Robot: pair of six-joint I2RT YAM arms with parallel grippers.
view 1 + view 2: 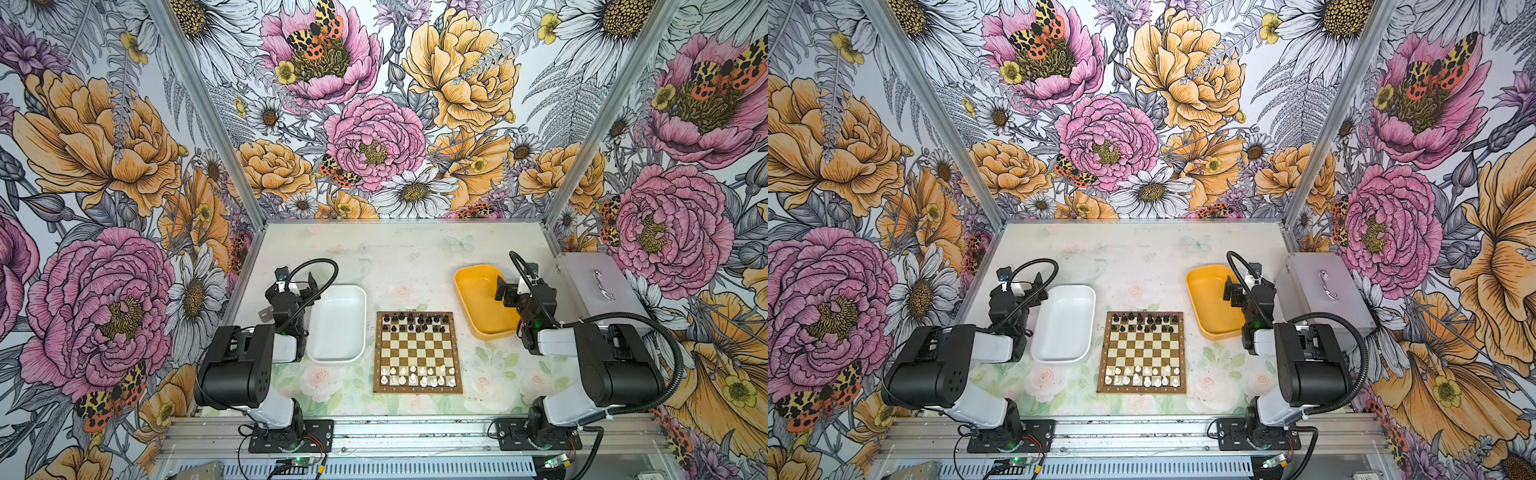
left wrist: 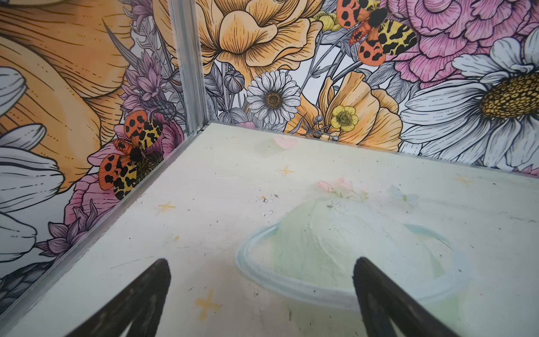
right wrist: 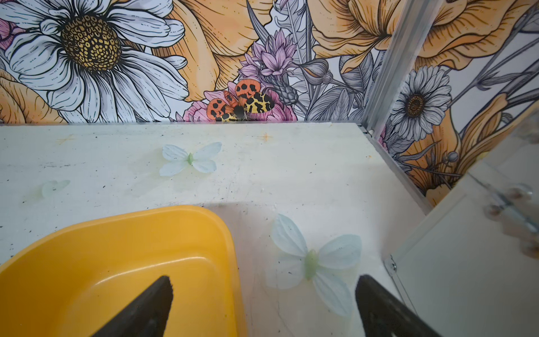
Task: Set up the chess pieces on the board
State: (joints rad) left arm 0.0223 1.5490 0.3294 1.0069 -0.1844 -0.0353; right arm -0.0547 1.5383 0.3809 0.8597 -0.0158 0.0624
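Roughly square-on board (image 1: 417, 353), black pieces (image 1: 420, 320) rearward.

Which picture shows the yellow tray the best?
A top view shows the yellow tray best: nearly its whole shape, beside the board. Both top views show it about alike. The right wrist view catches just one corner, up close. The left wrist view misses it.

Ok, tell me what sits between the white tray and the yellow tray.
The chessboard, its far rows holding the black pieces; farther back, only bare table. Both top views show it.
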